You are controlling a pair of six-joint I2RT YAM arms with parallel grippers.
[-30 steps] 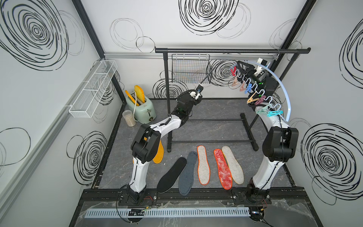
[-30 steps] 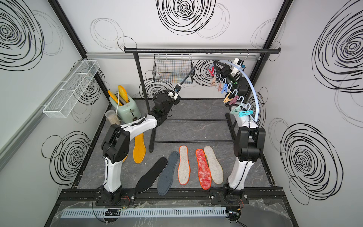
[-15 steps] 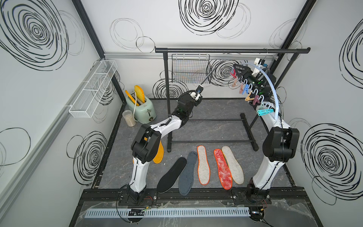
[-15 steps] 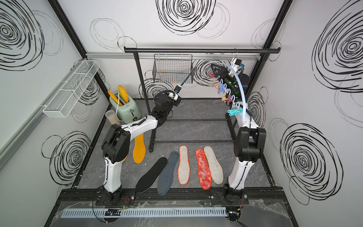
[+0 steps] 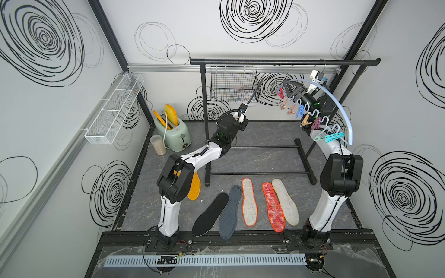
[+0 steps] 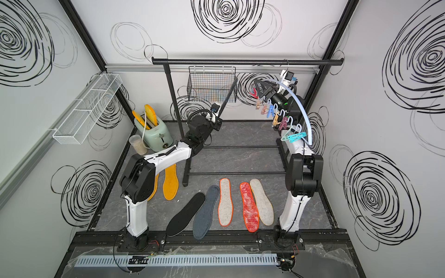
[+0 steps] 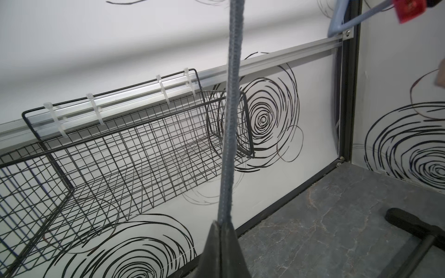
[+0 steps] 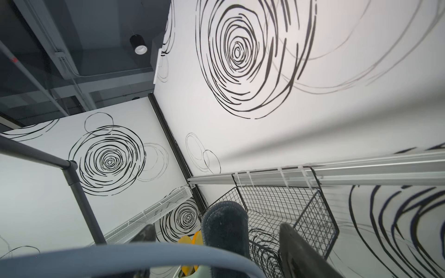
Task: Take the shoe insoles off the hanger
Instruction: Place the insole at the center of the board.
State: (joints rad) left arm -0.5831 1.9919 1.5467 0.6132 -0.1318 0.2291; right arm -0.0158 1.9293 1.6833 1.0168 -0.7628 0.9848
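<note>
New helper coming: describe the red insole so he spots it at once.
In front of the rail, five insoles lie in a row on the floor. The red insole is second from the robot's right, between the white insole and the beige insole. Only it is mottled red.

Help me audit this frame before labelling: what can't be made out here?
Right end effector: open or gripping the hanger? Too small in both top views; the hanger's arc crosses the right wrist view.
Orange-yellow insole: mostly behind the left arm in a top view.
Grey-blue insole in the left end effector: far end cut off by the left wrist view's edge.
Pegs: too small to tell if any grips something.
</note>
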